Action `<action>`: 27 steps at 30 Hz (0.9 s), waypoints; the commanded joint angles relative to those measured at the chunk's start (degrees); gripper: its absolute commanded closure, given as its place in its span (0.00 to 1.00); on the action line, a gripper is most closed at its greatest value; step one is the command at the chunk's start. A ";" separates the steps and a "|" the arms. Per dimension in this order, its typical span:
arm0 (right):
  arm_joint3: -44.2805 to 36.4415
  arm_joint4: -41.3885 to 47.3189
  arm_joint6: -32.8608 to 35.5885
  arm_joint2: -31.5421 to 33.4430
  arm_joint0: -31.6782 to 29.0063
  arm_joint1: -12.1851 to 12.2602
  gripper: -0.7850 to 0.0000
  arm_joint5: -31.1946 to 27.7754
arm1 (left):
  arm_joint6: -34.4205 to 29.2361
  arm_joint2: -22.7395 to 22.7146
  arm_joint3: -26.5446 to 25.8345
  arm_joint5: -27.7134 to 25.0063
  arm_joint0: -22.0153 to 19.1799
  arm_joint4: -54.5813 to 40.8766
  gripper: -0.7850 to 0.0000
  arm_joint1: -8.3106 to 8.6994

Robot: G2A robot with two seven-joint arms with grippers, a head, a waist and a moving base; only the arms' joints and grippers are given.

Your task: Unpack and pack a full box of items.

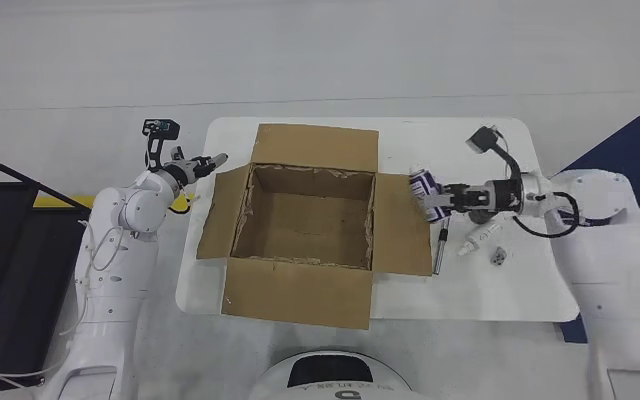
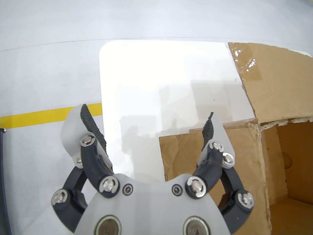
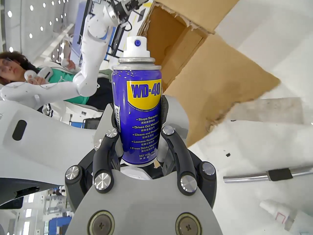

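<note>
The right gripper (image 3: 138, 113) clamped the spray can (image 3: 136, 91) around its lower body, just beside the box (image 1: 315, 148) — smooth, rigid metal, probably light, apt to slip. The left gripper (image 2: 146, 119) hung spread, empty.

You're in a robotics lab: smooth pale grey floor (image 1: 320, 50) with a yellow tape line (image 2: 36, 117), a white rounded desk (image 1: 500, 295), rows of round ceiling lights (image 3: 31, 7).

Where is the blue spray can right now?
In the top view, the right gripper holds the spray can at the cardboard box's right flap, near a metal pen.
</note>
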 commanded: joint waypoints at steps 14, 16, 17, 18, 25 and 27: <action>-1.21 -11.28 -18.69 -20.30 9.61 -3.97 1.00 12.84 | 0.00 0.00 0.00 0.00 0.00 0.00 0.00 0.00; -0.73 -12.36 -20.36 -22.96 10.88 -4.67 1.00 13.70 | 0.00 0.00 0.00 0.00 0.00 0.00 0.00 0.00; -0.53 -12.67 -21.33 -24.14 11.33 -5.02 1.00 14.20 | 0.00 0.00 0.00 0.00 0.00 0.00 0.00 0.00; -0.37 -13.59 -22.21 -25.26 11.85 -5.32 1.00 14.66 | 0.00 0.00 0.00 0.00 0.00 0.00 0.00 0.00; 0.18 -20.93 -26.28 -32.38 14.03 -7.16 1.00 16.78 | 0.00 0.00 0.00 0.00 0.00 0.00 0.00 0.00; 0.01 -23.25 -26.98 -34.03 14.54 -7.59 1.00 16.69 | 0.00 0.00 0.00 0.00 0.00 0.00 0.00 0.00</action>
